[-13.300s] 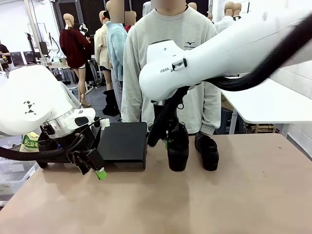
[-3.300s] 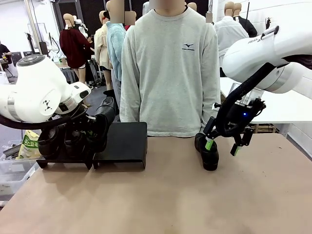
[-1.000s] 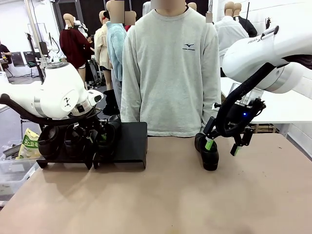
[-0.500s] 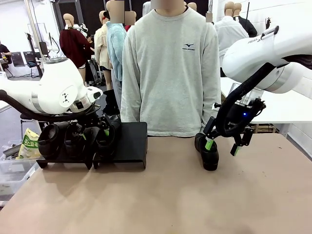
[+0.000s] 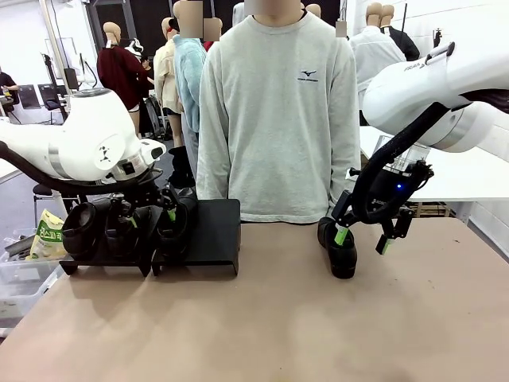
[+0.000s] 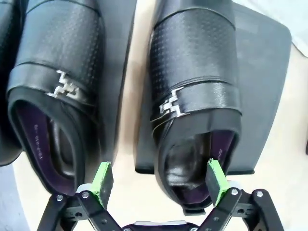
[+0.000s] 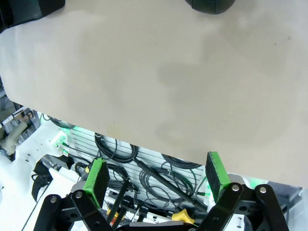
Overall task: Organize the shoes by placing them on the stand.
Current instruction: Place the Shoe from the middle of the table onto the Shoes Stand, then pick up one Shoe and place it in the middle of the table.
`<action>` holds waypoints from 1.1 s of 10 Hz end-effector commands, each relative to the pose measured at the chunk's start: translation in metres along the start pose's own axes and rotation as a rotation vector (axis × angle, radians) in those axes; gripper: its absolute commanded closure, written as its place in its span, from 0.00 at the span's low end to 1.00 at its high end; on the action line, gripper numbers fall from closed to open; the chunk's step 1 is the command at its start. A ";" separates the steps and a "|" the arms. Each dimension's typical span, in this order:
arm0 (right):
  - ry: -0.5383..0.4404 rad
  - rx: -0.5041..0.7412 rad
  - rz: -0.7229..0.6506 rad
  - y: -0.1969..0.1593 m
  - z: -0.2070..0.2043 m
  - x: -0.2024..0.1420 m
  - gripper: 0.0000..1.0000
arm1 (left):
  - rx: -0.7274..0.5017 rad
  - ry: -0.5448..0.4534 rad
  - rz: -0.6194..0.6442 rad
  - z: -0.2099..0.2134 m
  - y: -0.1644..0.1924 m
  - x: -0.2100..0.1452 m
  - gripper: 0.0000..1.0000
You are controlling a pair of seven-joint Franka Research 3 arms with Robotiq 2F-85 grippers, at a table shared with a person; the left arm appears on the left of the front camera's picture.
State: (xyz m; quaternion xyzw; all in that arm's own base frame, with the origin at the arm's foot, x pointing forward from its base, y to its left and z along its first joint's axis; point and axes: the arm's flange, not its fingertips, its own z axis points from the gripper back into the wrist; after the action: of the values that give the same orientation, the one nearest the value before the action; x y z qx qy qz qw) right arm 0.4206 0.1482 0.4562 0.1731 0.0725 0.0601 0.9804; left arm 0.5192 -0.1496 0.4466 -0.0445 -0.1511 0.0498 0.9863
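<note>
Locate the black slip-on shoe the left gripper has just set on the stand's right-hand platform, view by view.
Front view: black slip-on shoe at left, on the low black stand, under the open left gripper.
Left wrist view: right of centre, its heel between the green pads.
Right wrist view: I cannot make it out.
Shared landmark: the stand.

Even, bright indoor light, soft shadows on the table (image 5: pixel 262 318); wrist views perhaps slightly edge-distorted.
</note>
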 end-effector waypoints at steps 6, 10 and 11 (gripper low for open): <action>0.008 -0.024 -0.016 0.001 0.002 -0.001 0.00 | -0.005 -0.007 -0.004 -0.004 0.000 0.001 0.00; 0.008 -0.024 -0.016 0.001 0.002 -0.001 0.00 | 0.150 -0.113 -0.205 0.059 -0.072 -0.086 0.00; 0.008 -0.024 -0.016 0.001 0.002 -0.001 0.00 | 0.117 -0.102 -0.227 0.069 -0.081 -0.098 0.00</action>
State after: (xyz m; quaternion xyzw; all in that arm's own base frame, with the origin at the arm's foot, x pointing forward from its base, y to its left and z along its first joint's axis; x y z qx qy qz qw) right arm 0.4206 0.1485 0.4564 0.1731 0.0726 0.0604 0.9804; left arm 0.4207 -0.2329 0.4911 0.0324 -0.2044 -0.0523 0.9769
